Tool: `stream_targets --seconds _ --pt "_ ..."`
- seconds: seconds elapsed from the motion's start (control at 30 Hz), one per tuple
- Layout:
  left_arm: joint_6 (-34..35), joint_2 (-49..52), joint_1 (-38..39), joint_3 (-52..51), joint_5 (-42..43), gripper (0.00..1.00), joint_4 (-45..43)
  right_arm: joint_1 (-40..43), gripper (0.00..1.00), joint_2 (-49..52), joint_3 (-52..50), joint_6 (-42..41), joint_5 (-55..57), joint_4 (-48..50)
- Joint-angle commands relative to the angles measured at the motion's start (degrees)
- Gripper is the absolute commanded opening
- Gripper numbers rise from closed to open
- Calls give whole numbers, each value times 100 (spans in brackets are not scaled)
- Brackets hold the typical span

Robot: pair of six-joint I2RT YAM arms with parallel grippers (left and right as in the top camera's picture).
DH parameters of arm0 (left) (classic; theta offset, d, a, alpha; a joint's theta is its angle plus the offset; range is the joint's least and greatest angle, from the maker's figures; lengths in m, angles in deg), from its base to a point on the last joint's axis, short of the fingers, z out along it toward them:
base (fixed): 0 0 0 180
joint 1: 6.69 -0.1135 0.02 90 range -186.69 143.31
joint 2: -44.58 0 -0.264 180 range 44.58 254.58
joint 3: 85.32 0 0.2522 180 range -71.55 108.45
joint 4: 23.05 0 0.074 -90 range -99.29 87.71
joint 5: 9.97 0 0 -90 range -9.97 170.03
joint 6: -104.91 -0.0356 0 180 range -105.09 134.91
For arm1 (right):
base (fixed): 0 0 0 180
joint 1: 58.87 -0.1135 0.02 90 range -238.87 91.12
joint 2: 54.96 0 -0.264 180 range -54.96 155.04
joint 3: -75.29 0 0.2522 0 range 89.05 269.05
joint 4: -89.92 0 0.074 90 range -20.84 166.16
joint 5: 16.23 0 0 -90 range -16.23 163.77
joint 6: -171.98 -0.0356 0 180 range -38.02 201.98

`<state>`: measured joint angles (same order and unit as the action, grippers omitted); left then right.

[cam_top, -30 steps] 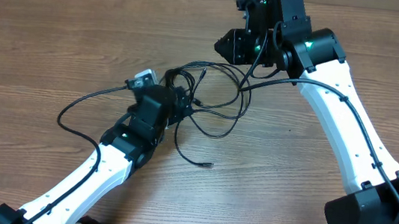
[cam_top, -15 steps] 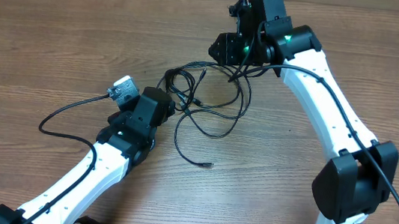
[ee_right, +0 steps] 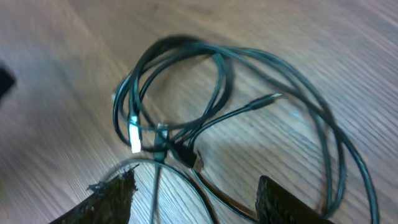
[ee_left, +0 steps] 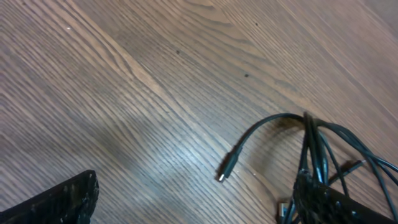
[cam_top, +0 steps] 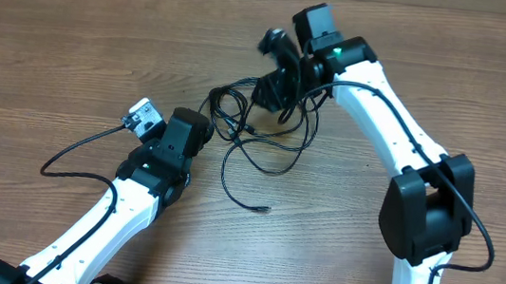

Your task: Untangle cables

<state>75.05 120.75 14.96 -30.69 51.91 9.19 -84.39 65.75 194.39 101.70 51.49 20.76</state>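
Overhead: the cables (cam_top: 262,143) lie in a looped clump mid-table (cam_top: 74,36), between the left gripper (cam_top: 202,131) and the right gripper (cam_top: 273,92); one strand trails off to a free plug (cam_top: 267,209); nothing looks separated yet, so nearly all the work is left. Left wrist: the fingers (ee_left: 68,199) stand spread and hold nothing; the bundle runs just beside one finger. Right wrist: the view is blurred; the jaws are parted over crossing loops, gripping nothing.
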Motion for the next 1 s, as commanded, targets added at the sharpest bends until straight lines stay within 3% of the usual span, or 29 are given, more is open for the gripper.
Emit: stream_targets --seconds 0.0,0.13,0.37,0.97 --pt "114 22 -26 44 -166 99 22 -4 63 74 79 1596 -92 -76" --pt "116 24 -26 44 -164 100 105 -4 63 166 76 2656 -94 -225" --pt "116 24 -26 44 -164 100 103 -4 63 358 76 3740 -509 -203" --pt "116 24 -26 44 -164 100 101 -310 55 769 76 4236 -1086 267"
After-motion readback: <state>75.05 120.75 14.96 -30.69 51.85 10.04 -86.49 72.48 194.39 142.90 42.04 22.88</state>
